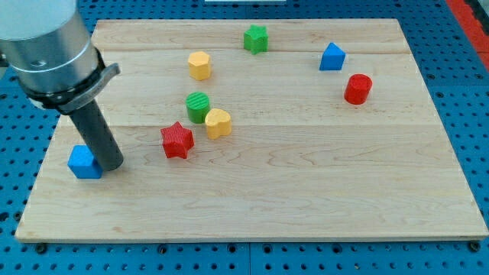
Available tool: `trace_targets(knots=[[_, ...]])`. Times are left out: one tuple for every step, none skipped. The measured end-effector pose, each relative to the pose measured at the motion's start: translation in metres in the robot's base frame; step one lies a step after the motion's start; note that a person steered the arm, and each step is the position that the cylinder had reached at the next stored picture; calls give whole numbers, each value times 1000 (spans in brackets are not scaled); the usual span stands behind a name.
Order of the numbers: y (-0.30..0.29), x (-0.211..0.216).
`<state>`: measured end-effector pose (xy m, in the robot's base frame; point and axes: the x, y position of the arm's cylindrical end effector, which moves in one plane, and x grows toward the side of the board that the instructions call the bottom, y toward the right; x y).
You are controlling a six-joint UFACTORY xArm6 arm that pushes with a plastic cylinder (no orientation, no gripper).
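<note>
My tip [111,165] sits at the view's left of the tabletop [306,198], touching the right side of the blue cube [82,163]. No jaws on this rig, just the rod. Nearest others: red star [177,140], yellow heart [218,122], green cylinder [198,106], clustered mid-board.

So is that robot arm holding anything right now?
Nothing is held. My tip is a plain rod that cannot grip; it rests on the board right beside the blue block, on its right side in the view.
</note>
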<state>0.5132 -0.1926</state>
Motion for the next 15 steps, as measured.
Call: trace_targets(knots=[[24,13],[47,-33],[86,-57],[112,-57],[133,-57],[138,-57],[160,-57],[189,-57],[203,-61],[179,-61],[121,-61],[97,-62],[118,-71],[131,-71],[133,-57]])
